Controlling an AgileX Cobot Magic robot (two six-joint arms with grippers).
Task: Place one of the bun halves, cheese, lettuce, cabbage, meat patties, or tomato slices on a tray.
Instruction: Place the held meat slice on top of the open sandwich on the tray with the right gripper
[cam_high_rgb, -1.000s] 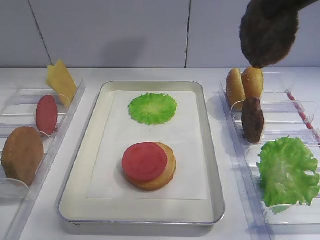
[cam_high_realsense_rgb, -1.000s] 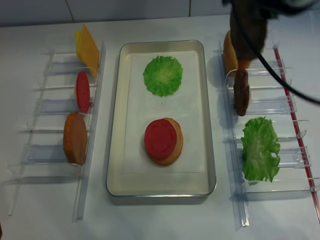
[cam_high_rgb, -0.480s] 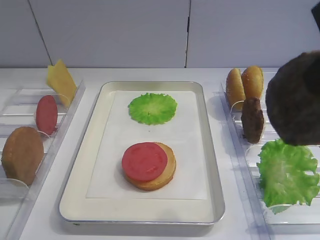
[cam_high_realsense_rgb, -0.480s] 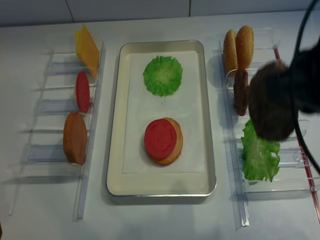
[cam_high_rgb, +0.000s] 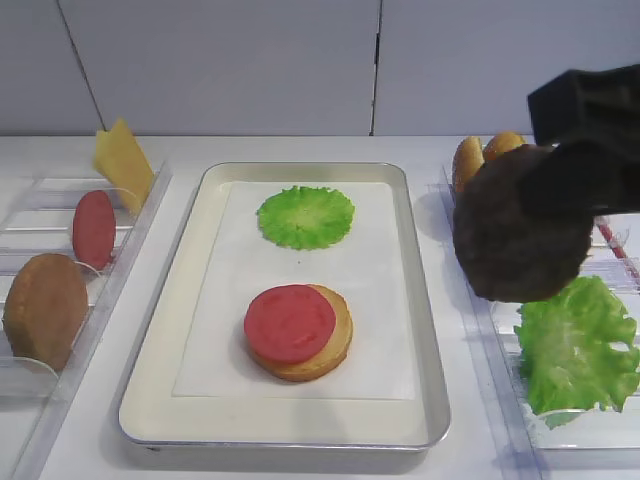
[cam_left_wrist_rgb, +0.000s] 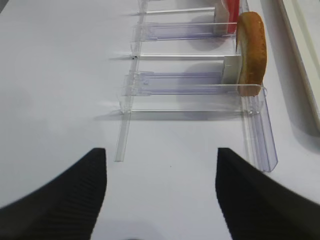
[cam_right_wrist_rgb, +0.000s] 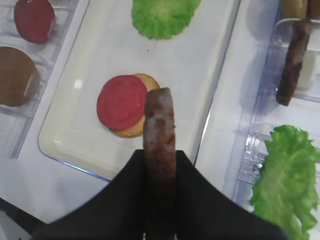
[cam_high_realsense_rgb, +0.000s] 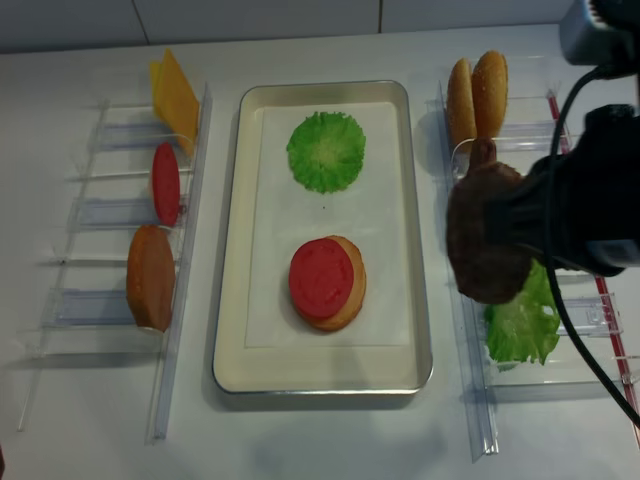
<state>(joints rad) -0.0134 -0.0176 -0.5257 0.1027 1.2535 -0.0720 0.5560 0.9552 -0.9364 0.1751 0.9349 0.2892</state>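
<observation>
Note the right gripper (cam_right_wrist_rgb: 160, 200): its jaws are pinched on a meat patty (cam_high_rgb: 520, 225), a coarse dark-brown disc held on edge above the right rack's inner edge, beside the tray (cam_high_realsense_rgb: 228, 300). On the tray's white paper liner lie a frilly green leaf (cam_high_rgb: 305, 216) and a matte red tomato slice (cam_high_rgb: 290, 322) atop a smooth tan bun half (cam_high_rgb: 338, 340). The left gripper (cam_left_wrist_rgb: 160, 195) stands spread, empty.

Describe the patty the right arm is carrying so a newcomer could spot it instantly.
Start at the silver tray, then look right, above the clear rack. The right gripper pinches a dark, rough meat patty in mid-air; the other patty stands slotted in the rack.
</observation>
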